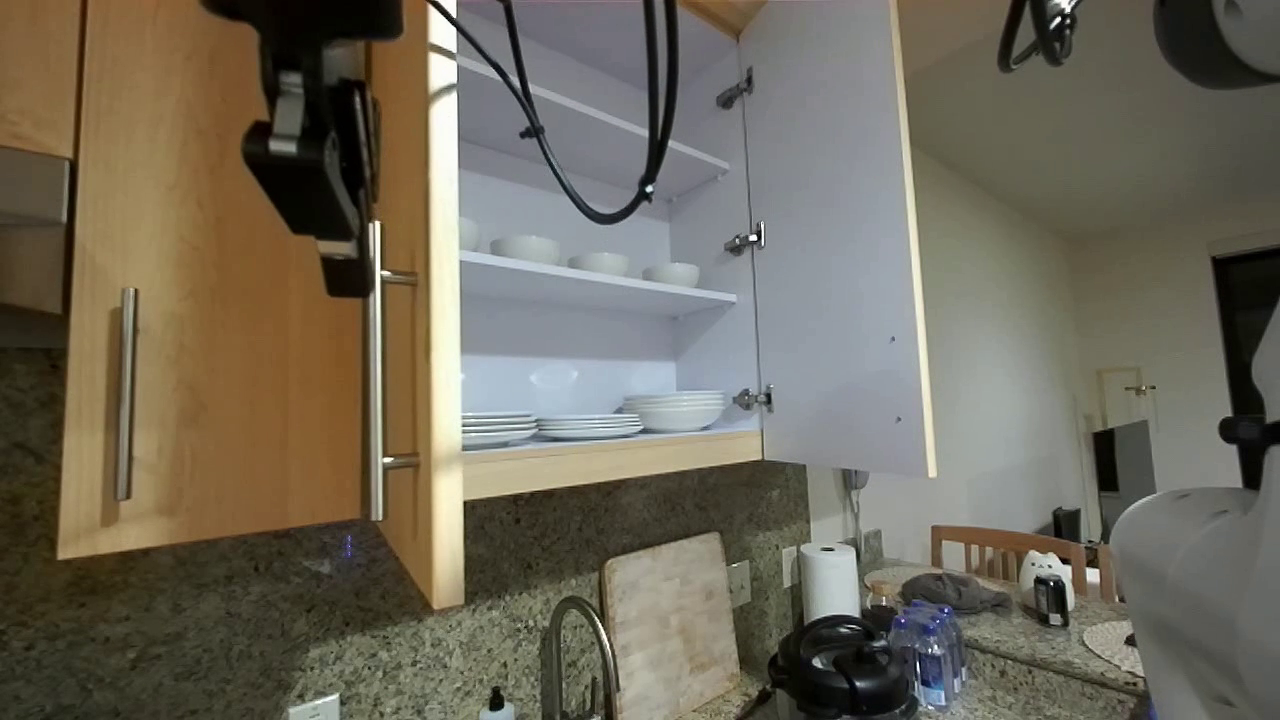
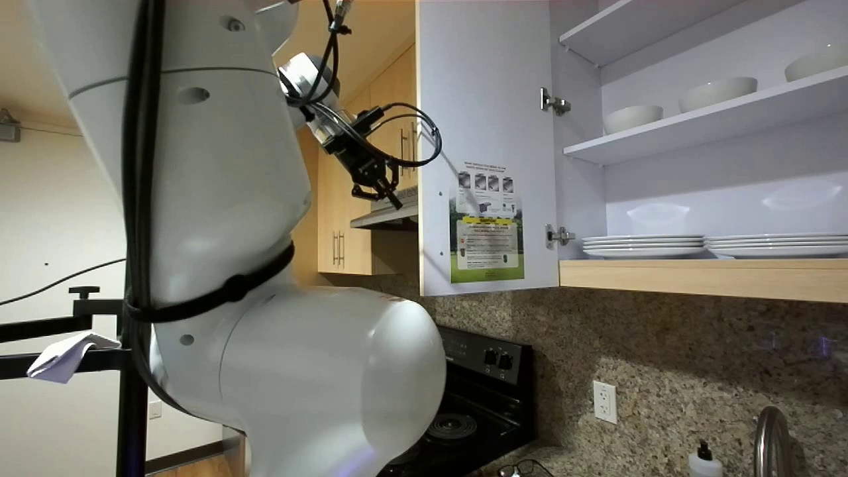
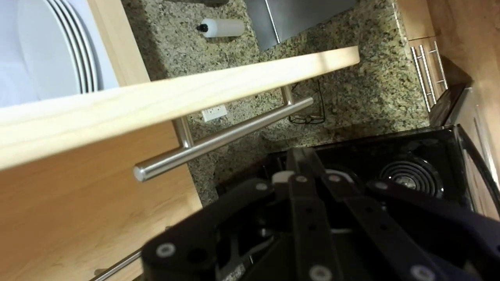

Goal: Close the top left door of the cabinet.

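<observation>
The top left door [image 1: 445, 330] of the light-wood cabinet [image 1: 620, 462] stands swung open, seen nearly edge-on in an exterior view. Its steel bar handle [image 1: 376, 370] is on the outer face. In an exterior view the same door shows its white inner face [image 2: 487, 126] with a poster. In the wrist view its pale free edge [image 3: 175, 99] and handle [image 3: 226, 136] cross the upper left. My gripper [image 3: 304, 156] is shut and empty on the outer, handle side, apart from the handle. It also shows in both exterior views [image 1: 347, 270] [image 2: 391, 197].
A closed wood door [image 1: 220, 300] stands beside it. The right door [image 1: 835, 230] is also open. Plates [image 1: 590, 425] and bowls [image 1: 600, 263] stand on the shelves. Below are a black stove [image 2: 457, 417], a faucet [image 1: 585, 640] and a soap bottle [image 3: 224, 28].
</observation>
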{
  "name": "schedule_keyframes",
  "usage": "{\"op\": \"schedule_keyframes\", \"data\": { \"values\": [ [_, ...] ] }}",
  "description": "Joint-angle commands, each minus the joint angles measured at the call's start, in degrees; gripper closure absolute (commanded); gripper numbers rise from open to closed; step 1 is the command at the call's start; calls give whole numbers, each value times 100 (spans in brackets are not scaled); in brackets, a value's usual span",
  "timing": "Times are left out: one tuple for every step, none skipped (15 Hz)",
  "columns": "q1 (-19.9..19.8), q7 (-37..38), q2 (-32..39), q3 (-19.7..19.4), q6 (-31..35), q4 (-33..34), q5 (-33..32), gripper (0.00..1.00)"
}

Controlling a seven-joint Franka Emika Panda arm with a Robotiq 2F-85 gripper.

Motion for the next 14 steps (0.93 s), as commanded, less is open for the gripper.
{"op": "schedule_keyframes", "data": {
  "values": [
    [-101, 180, 46, 88, 15, 45, -364, 100],
    [-123, 207, 47, 82, -17, 54, -404, 100],
    [-147, 253, 46, 78, -21, 54, -454, 100],
    [-176, 310, 29, 74, 1, 38, -526, 100],
    [-186, 323, 12, 56, 35, 12, -564, 100],
    [-213, 374, -3, 60, 55, -9, -648, 100],
    [-245, 458, -12, 72, 43, -10, -728, 100],
    [-267, 541, -13, 77, 7, -7, -806, 100],
    [-284, 632, -16, 78, -10, -12, -871, 100],
    [-295, 693, -21, 75, -16, -16, -938, 100],
    [-311, 782, -37, 71, -6, -36, -1023, 100],
    [-313, 869, -58, 57, 21, -54, -1075, 100],
    [-310, 937, -72, 35, 44, -73, -1125, 100],
    [-315, 1019, -78, 27, 29, -71, -1170, 100]
  ]
}}
